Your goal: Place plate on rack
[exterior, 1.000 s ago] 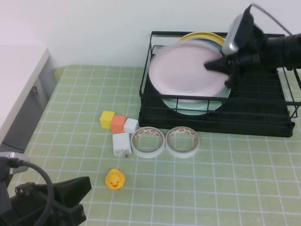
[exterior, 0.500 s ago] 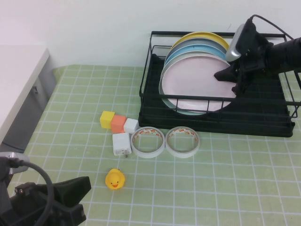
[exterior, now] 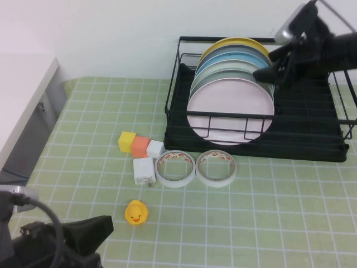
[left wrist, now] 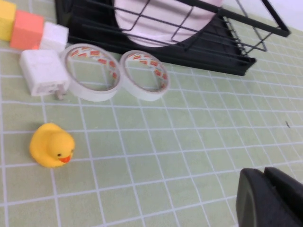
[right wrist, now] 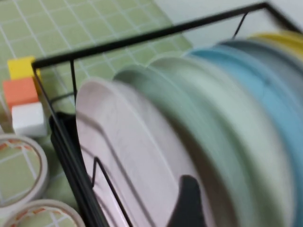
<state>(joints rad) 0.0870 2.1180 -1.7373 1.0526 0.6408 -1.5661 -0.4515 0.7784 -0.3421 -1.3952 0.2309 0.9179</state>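
Note:
The pale pink plate [exterior: 230, 111] stands upright in the black wire rack [exterior: 312, 142], in front of the other plates and behind the rack's front wires. My right gripper [exterior: 266, 75] hovers at the plate's upper right rim, open and holding nothing. In the right wrist view one dark finger [right wrist: 187, 203] lies over the pink plate [right wrist: 128, 142]; the other finger is out of view. My left gripper [exterior: 83, 234] is parked at the table's near left corner, shut and empty. In the left wrist view its fingers [left wrist: 265, 194] are high over the mat, with the plate [left wrist: 161, 19] far off.
Mint-green [exterior: 212, 72], blue [exterior: 223, 58] and yellow [exterior: 234, 42] plates stand behind the pink one. Two tape rolls [exterior: 175, 169] [exterior: 216, 167], a white charger [exterior: 144, 171], yellow [exterior: 127, 140], orange [exterior: 139, 146] and white [exterior: 155, 148] blocks and a rubber duck [exterior: 136, 213] lie on the green mat.
The right gripper lowered the pink plate into the rack, let it go and rose up and back to the plate's top rim. The plate now stands on its own. The left arm barely shifted.

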